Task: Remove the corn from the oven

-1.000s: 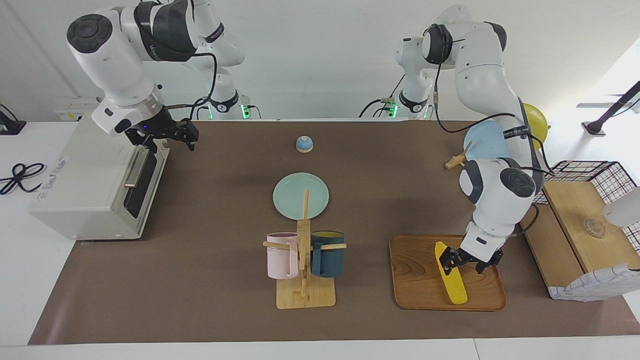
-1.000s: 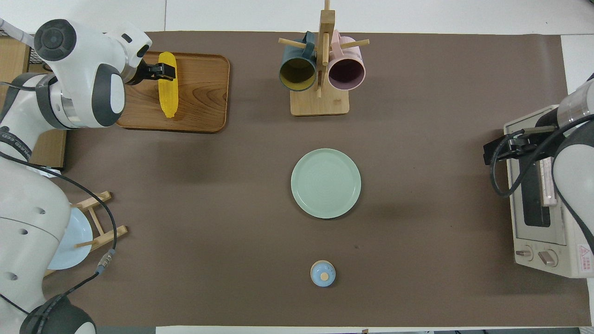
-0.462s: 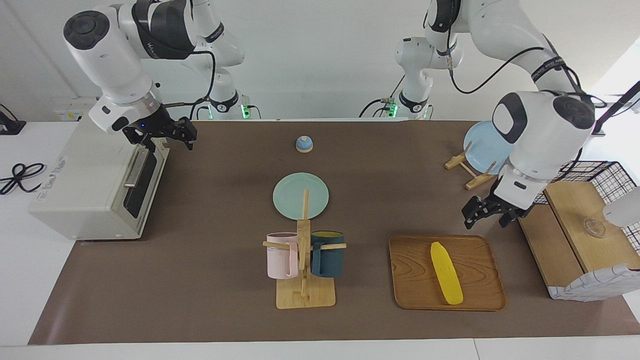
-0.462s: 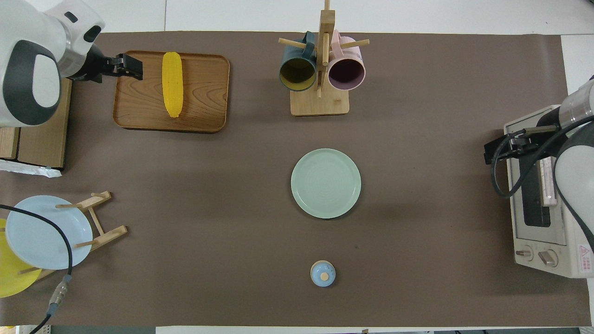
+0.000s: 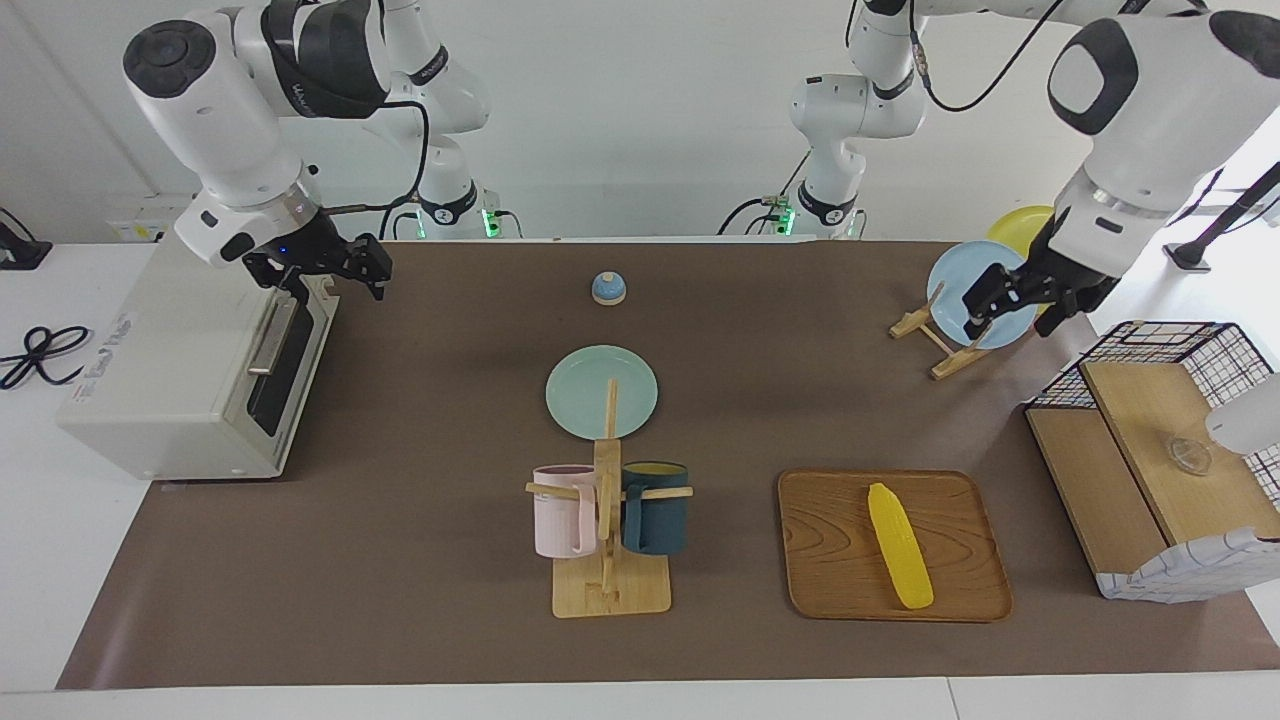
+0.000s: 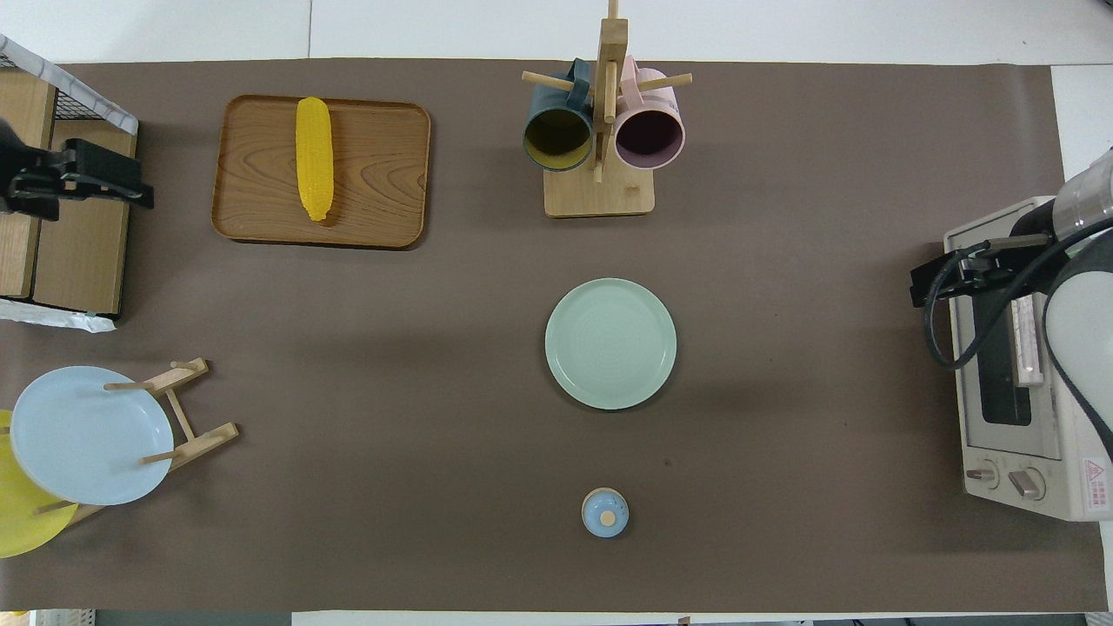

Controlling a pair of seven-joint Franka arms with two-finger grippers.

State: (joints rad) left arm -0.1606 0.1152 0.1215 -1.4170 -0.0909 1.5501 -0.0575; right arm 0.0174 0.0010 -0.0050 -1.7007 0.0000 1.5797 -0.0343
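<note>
Already out of the oven, the corn (image 5: 900, 545) (image 6: 314, 158) lies flat on a wooden tray (image 5: 830, 580) (image 6: 383, 174) at the left arm's end of the table, its length running toward and away from the robots, no gripper touching it. The oven (image 5: 170, 370) (image 6: 1013, 452) sits at the right arm's end of the table, its glass door shut and its bar handle facing the middle of the mat.

The left gripper (image 5: 1030, 297) (image 6: 83, 180) hangs in the air, empty, its fingers spread apart; in the facing view it lies in front of the blue plate (image 5: 965, 285) (image 6: 83, 435) that leans in a wooden rack with a yellow plate (image 5: 1020, 225) (image 6: 22, 522) beside it, while the overhead view puts it over the wire-and-wood basket (image 5: 1160, 450) (image 6: 61, 252). The right gripper (image 5: 325, 270) (image 6: 952, 278) hovers at the top edge of the oven door, holding nothing, fingers apart.

Between tray and oven stands a mug tree (image 5: 608, 560) (image 6: 600, 187) with a pink mug (image 5: 560, 522) (image 6: 649, 135) and a dark teal mug (image 5: 657, 520) (image 6: 557, 137). Nearer to the robots than that lies a green plate (image 5: 575, 385) (image 6: 610, 343), and nearer still a small blue bell (image 5: 608, 288) (image 6: 604, 513).
</note>
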